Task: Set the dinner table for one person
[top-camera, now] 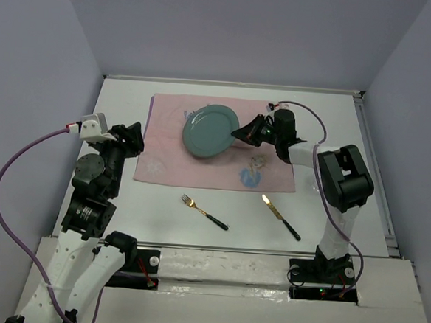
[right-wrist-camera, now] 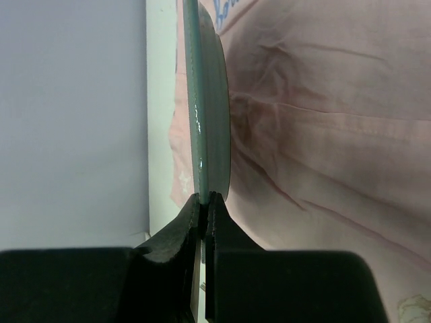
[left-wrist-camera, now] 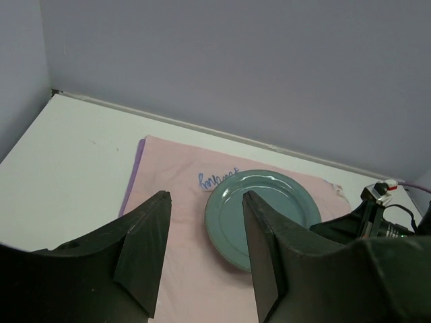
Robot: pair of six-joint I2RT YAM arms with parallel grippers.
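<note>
A teal plate [top-camera: 210, 131] is over the pink cloth [top-camera: 200, 168] on the white dinner table [top-camera: 124, 96]. My right gripper [top-camera: 241, 131] is shut on the plate's right rim; the right wrist view shows the plate [right-wrist-camera: 209, 101] edge-on between my jaws [right-wrist-camera: 204, 198], lifted off the cloth [right-wrist-camera: 323, 121]. My left gripper [top-camera: 137, 140] is open and empty at the cloth's left edge; its view shows the plate [left-wrist-camera: 262, 215] beyond the fingers [left-wrist-camera: 145, 249]. A fork [top-camera: 204, 212] and a knife [top-camera: 281, 216] lie on the table in front of the cloth.
The cloth has blue scribbles near the plate [left-wrist-camera: 215, 179] and a blue drawing [top-camera: 250, 176] at its front right. Grey walls enclose the table on three sides. A purple cable [top-camera: 308, 112] loops over the right arm.
</note>
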